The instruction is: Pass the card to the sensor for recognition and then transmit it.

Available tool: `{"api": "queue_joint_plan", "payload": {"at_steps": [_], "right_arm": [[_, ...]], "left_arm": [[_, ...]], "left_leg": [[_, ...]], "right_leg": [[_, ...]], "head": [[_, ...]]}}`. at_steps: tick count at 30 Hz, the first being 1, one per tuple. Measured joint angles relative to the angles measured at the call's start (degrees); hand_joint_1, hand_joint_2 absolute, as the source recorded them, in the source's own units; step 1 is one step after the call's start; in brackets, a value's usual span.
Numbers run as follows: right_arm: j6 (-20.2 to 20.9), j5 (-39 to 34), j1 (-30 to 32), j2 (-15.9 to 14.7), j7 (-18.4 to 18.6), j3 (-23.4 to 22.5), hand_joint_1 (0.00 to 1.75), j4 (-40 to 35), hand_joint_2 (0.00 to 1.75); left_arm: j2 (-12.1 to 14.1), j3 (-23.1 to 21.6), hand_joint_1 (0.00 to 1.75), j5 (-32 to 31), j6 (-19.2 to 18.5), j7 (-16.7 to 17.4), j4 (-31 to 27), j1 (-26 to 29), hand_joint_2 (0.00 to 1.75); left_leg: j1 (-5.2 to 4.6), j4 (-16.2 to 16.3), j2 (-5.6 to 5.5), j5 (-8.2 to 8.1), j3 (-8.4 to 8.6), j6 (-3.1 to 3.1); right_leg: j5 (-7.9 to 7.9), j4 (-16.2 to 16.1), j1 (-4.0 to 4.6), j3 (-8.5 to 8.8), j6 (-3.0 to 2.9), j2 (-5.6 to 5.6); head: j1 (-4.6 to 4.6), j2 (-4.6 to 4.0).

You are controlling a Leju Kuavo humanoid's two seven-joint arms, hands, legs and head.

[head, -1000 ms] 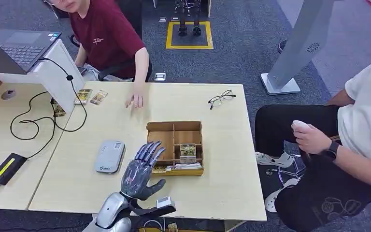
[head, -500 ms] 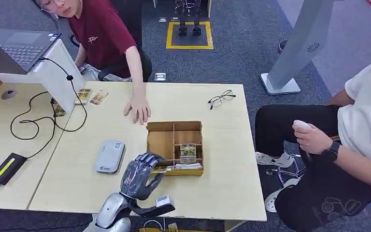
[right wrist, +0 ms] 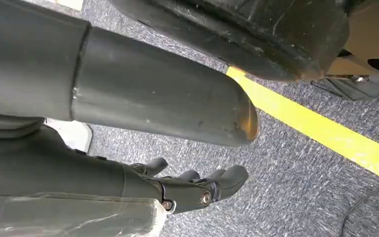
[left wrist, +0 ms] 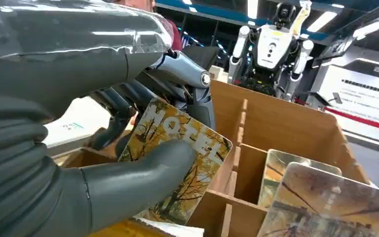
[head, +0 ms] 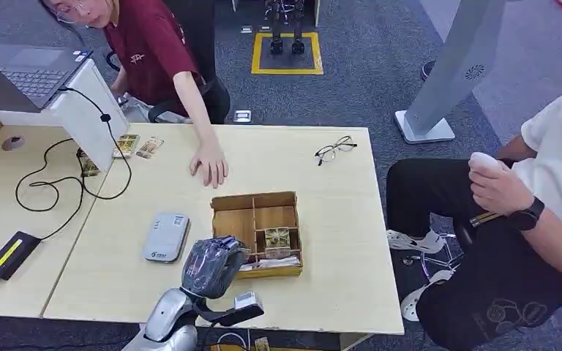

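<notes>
My left hand [head: 212, 265] is curled over the front left corner of the wooden divided box [head: 255, 202]. In the left wrist view the thumb and dark fingers of that hand [left wrist: 79, 148] pinch a yellow card with an autumn-tree print [left wrist: 177, 158] just above a box compartment [left wrist: 276, 123]. More cards stand in the other compartments [left wrist: 321, 202]. The grey-white card sensor [head: 167, 237] lies flat on the table, left of the box. My right hand [right wrist: 197, 190] hangs over grey carpet, its fingers loosely bent and holding nothing.
A person in a red shirt rests a hand [head: 210, 167] on the table behind the box. Another person sits at the right [head: 527, 219]. Glasses [head: 335, 148], loose cards [head: 137, 146], a laptop [head: 25, 69], cables and a black adapter [head: 11, 254] are around.
My left hand's fingers went from spread to curled, closing on the card at the box. The box shifted left and turned a little. The seated person's hand rose.
</notes>
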Motion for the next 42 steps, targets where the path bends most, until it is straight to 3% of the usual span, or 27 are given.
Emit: {"api": "queue_joint_plan", "payload": {"at_steps": [4,11,16,21,27,31,35,38,42], "right_arm": [[-0.09,0.0,0.03,-0.02,0.11,-0.02,0.0,-0.07,0.0],[-0.37,-0.09,0.15,-0.02,0.0,-0.02,0.0,-0.05,0.0],[-0.44,-0.07,0.2,-0.02,-0.02,-0.02,0.0,-0.07,0.0],[-0.44,-0.09,0.2,-0.02,-0.22,-0.02,0.0,-0.04,0.0],[-0.37,0.11,0.18,-0.02,-0.33,0.0,0.0,-0.04,0.0],[0.29,1.31,0.05,-0.02,0.44,0.46,0.0,-0.13,0.0],[0.9,2.43,-0.18,-0.02,1.53,1.38,0.0,-0.7,0.0],[1.01,2.91,-0.18,-0.04,1.79,1.71,0.0,-1.16,0.0],[1.25,2.99,-0.21,-0.13,1.95,1.97,0.0,-1.53,0.0]], "left_arm": [[0.04,0.07,1.75,3.77,-1.07,-2.07,-0.63,0.02,1.75],[1.57,0.26,1.75,9.16,-5.13,-1.38,-11.82,-1.84,1.75],[2.78,0.42,1.75,9.59,-5.92,-0.79,-17.36,-3.49,1.75],[3.45,0.42,1.75,8.87,-5.2,-1.07,-19.17,-4.0,1.75],[4.48,0.7,1.75,6.67,-5.09,0.93,-20.76,-7.27,1.75],[4.81,1.97,1.75,-1.47,-2.81,7.88,-19.12,-11.72,1.75],[4.74,5.06,1.75,-7.72,0.64,13.19,-10.04,-18.26,1.75],[4.79,7.89,1.75,-11.11,2.58,13.75,-3.49,-21.57,1.75],[4.72,10.67,1.75,-13.86,3.15,13.75,0.48,-22.76,1.75]], "left_leg": [[0.0,0.0,0.0,0.0,0.0,0.0],[0.0,0.0,-0.05,0.05,-0.02,-0.01],[0.0,0.0,-0.04,0.05,-0.01,-0.01],[0.0,0.0,-0.05,0.05,-0.01,-0.02],[0.0,0.0,-0.05,0.07,-0.01,-0.03],[0.0,0.0,-0.06,0.1,-0.02,-0.01],[0.01,0.0,-0.03,0.2,0.0,0.02],[0.01,0.0,-0.02,0.22,0.0,0.02],[0.0,0.0,-0.04,0.22,-0.02,0.02]], "right_leg": [[0.0,0.0,0.0,-0.01,0.0,0.0],[0.02,0.0,0.0,0.01,0.01,-0.04],[0.04,0.01,0.0,0.02,-0.01,-0.02],[0.04,0.01,0.0,0.0,-0.01,-0.03],[0.05,0.01,0.0,0.01,-0.01,-0.03],[0.06,0.01,0.0,0.02,0.0,-0.04],[0.15,0.03,0.01,-0.01,-0.11,-0.02],[0.16,0.05,0.01,-0.01,-0.11,0.0],[0.16,0.04,0.01,-0.02,-0.11,-0.01]], "head": [[0.0,0.0],[0.02,0.0],[0.0,0.0],[0.0,0.0],[0.0,0.0],[0.0,0.0],[0.0,0.0],[-0.02,0.0],[0.02,0.0]]}}
